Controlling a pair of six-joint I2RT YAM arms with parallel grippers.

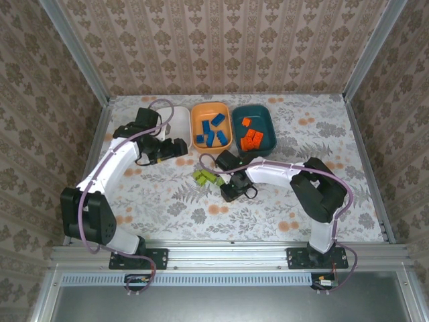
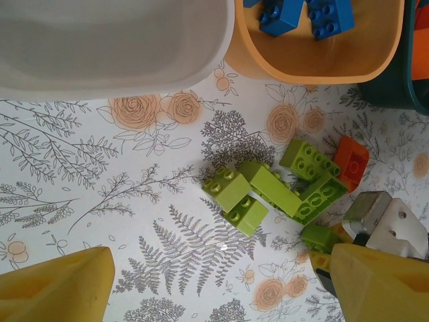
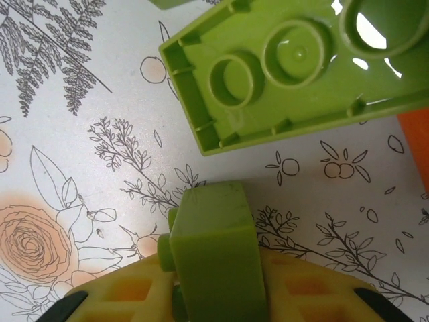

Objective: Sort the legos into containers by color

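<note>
Bottom centre, my right gripper (image 3: pixel 214 305) pinches a lime brick (image 3: pixel 213 235) endwise; it may twist loose. My left gripper (image 2: pixel 221 295) gapes empty

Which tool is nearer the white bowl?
Left. The left tool is open just in front of the white bowl; the right tool is farther, beside the green legos, shut on one.

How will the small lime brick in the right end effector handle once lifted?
Small lime brick: hard moulded plastic, likely rigid. Probably light, since the overturned lime brick nearby shows a hollow underside. Smooth glossy sides might slip in the right end effector; flat faces shouldn't roll.
</note>
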